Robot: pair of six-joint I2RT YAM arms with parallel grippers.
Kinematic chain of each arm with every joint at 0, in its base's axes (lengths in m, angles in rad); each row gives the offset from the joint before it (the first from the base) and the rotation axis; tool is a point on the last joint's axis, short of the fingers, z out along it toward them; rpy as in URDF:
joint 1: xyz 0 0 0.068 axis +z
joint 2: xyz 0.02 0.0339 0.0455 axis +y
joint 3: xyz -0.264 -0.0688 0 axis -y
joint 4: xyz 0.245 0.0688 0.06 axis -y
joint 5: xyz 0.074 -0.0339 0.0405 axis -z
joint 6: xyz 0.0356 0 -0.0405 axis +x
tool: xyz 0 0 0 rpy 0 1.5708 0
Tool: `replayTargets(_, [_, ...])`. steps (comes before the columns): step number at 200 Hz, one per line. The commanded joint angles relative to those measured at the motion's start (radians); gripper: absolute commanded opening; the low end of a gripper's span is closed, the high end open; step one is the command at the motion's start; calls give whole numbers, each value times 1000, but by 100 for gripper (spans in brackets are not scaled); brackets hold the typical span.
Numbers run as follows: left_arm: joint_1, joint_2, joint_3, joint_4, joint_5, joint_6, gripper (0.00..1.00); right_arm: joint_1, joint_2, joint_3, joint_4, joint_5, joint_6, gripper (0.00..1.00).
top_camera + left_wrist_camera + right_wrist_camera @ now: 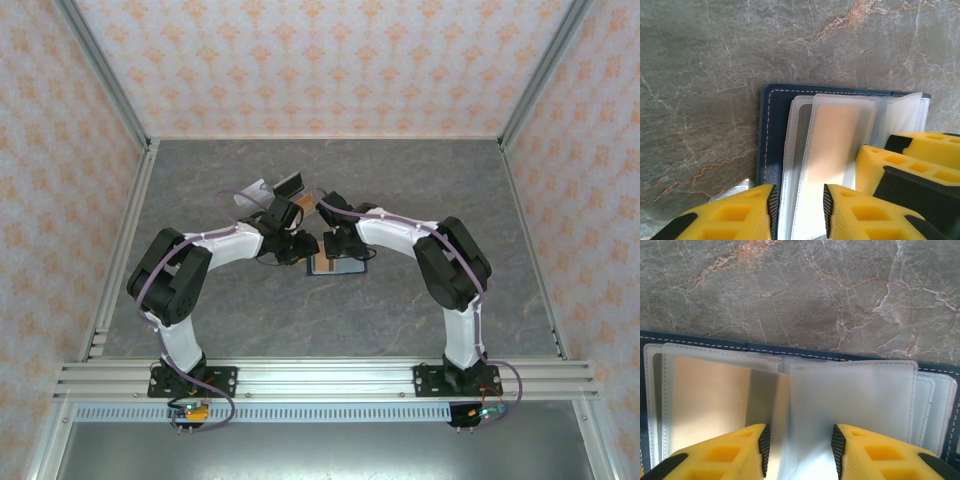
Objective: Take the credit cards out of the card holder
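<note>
Plenty of bare grey marble-patterned bench [700, 75] lay on every side of the small dark navy folding card holder [771, 130], out to the patterned walls [60, 150]. The card holder sat opened flat near the bench's middle, its stitched edge down on the surface. I could not read any print on the pale orange plastic credit card [837, 140] through its frosted clear sleeve [855, 400]. My left gripper [799, 202] stood partly spread, astride the near edge of the sleeves without clamping them. My right gripper [800, 442], just beside it, was also partly spread around a raised sleeve leaf; whether its pads touched, I could not tell.
</note>
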Motion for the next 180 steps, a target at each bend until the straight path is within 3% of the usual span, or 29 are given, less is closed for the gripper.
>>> replayTargets(1, [-9, 13, 29, 11, 19, -3, 31, -5, 58, -12, -53, 68, -7, 39])
replayTargets(56, [-14, 29, 34, 27, 31, -8, 22, -4, 57, -18, -42, 54, -4, 36])
replayTargets(137, [-16, 62, 41, 35, 40, -13, 23, -5, 55, -26, -35, 45, -2, 36])
replayTargets(180, [-15, 64, 42, 53, 72, -10, 18, -4, 58, -26, -31, 41, -1, 36])
